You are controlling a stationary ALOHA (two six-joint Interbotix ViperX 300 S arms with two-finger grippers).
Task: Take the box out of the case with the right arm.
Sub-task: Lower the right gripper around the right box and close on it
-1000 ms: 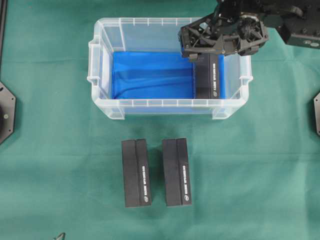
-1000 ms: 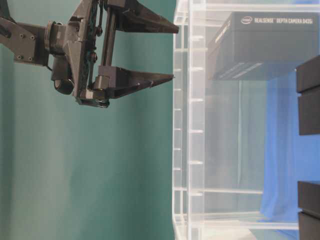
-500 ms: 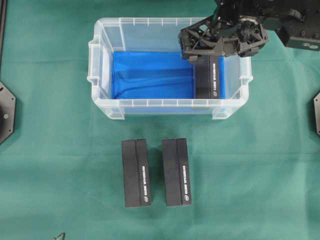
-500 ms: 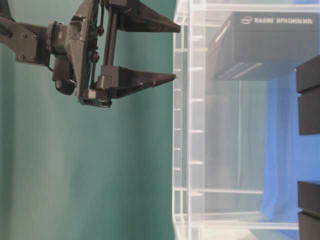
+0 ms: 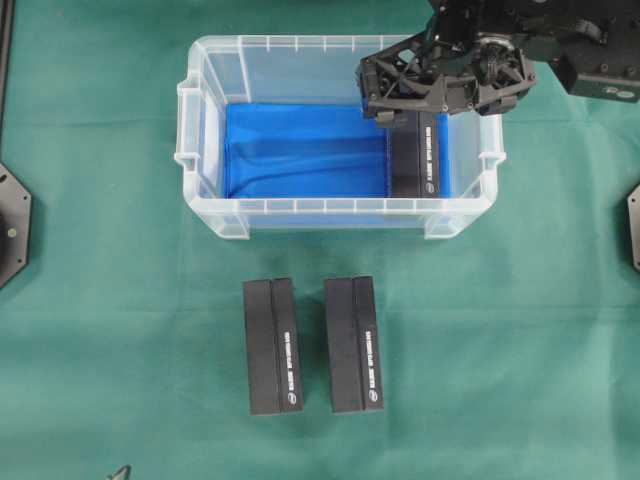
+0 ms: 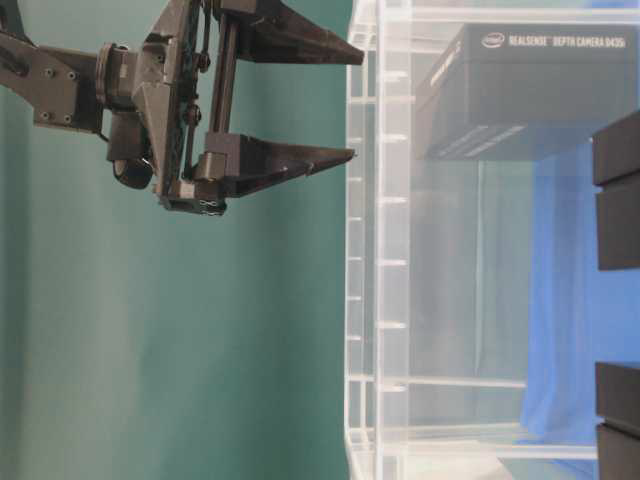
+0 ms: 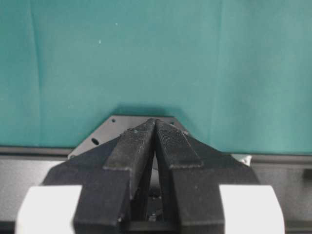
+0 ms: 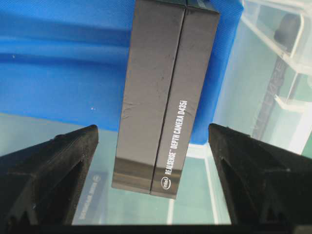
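So the all-black right arm's open-lattice claw point(image 5: 385, 100) is hanging over the far right corner of the clear plastic case with the ribbed rim and blue lining point(image 5: 200, 160), and its two fingers are standing wide apart with nothing between them yet. The long black cardboard box with white lettering point(image 5: 414, 153) is lying inside the case on the blue floor, tight along the right-hand wall, and from the wrist view it's sitting right in the gap between the spread fingers point(image 8: 48, 170) but not touching either one. Two more black boxes just like it point(image 5: 271, 346) are sitting side by side on the green tabletop point(image 5: 520, 340) in front of the case. The left claw point(image 7: 155, 127) is pressed together, holding nothing, parked over the green cloth.
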